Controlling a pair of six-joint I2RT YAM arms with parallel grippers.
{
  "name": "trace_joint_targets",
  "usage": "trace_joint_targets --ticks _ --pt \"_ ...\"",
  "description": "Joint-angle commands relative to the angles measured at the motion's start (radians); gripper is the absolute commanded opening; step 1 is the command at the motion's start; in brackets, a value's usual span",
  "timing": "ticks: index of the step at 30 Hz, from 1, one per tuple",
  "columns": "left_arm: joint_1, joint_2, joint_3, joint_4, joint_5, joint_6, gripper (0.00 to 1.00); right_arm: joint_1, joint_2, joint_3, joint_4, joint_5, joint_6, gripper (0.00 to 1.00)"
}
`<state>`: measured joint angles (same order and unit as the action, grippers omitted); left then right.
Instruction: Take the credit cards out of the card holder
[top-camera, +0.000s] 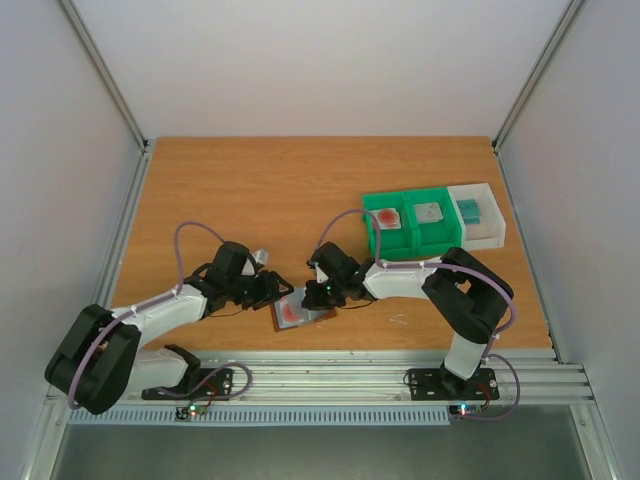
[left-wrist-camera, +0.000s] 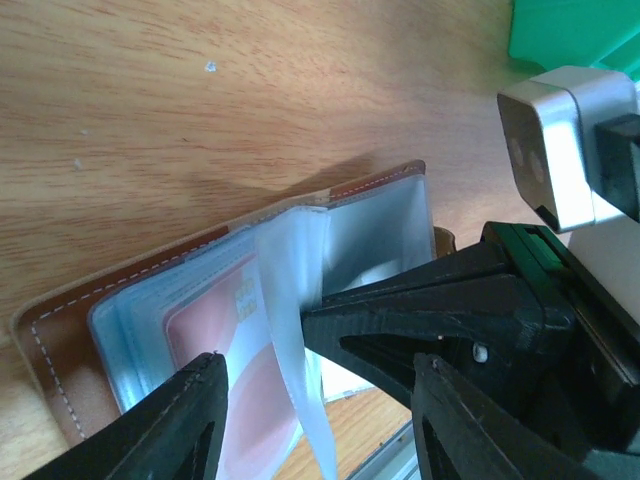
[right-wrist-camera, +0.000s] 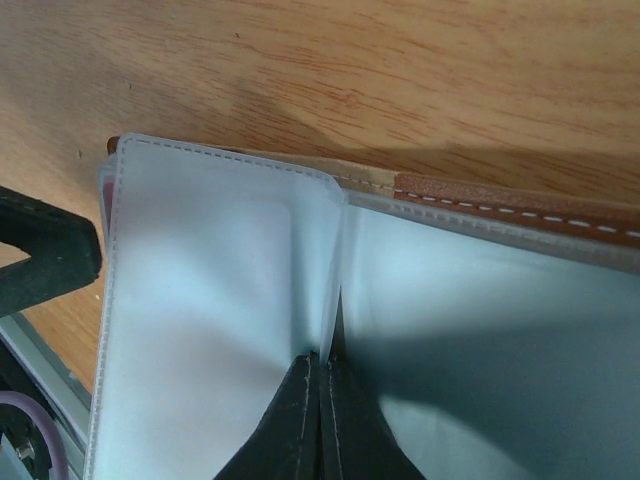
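Note:
The brown card holder (top-camera: 300, 312) lies open near the front edge, between both grippers. Its clear sleeves (left-wrist-camera: 290, 290) fan out, and a pale pink card with a red blot (left-wrist-camera: 225, 340) sits in one. My right gripper (right-wrist-camera: 322, 368) is shut on the edge of one sleeve leaf (right-wrist-camera: 220, 300) and holds it up; its black fingers (left-wrist-camera: 430, 310) show in the left wrist view. My left gripper (left-wrist-camera: 315, 410) is open, its fingers either side of the raised leaf over the holder. A pink card (top-camera: 388, 217), a grey card (top-camera: 430, 213) and a teal card (top-camera: 470, 208) lie in bins.
Two green bins (top-camera: 412, 238) and a white bin (top-camera: 490, 228) stand side by side at the right, behind my right arm. The table's front edge and metal rail (top-camera: 330, 375) lie just beyond the holder's near side.

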<state>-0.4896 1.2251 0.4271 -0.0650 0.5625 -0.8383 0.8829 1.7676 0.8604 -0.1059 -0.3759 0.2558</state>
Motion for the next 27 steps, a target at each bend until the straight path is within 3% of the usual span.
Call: trace_joint_targets --ticks 1,8,13,20,27 --pt "-0.001 0.037 -0.014 0.107 0.015 0.003 0.51 0.005 0.027 -0.029 -0.022 0.016 0.018 0.01" --pt "-0.001 0.092 -0.013 0.172 0.043 -0.019 0.35 0.005 0.017 -0.032 -0.006 -0.010 0.035 0.02" --pt "-0.001 0.144 0.000 0.208 0.069 -0.035 0.20 0.005 -0.019 -0.023 -0.030 -0.018 0.046 0.10" --pt "-0.001 0.178 0.002 0.268 0.103 -0.069 0.16 0.004 -0.109 -0.003 -0.126 0.025 0.018 0.18" --pt "-0.003 0.194 -0.005 0.369 0.147 -0.128 0.21 0.004 -0.196 -0.013 -0.206 0.111 -0.026 0.20"
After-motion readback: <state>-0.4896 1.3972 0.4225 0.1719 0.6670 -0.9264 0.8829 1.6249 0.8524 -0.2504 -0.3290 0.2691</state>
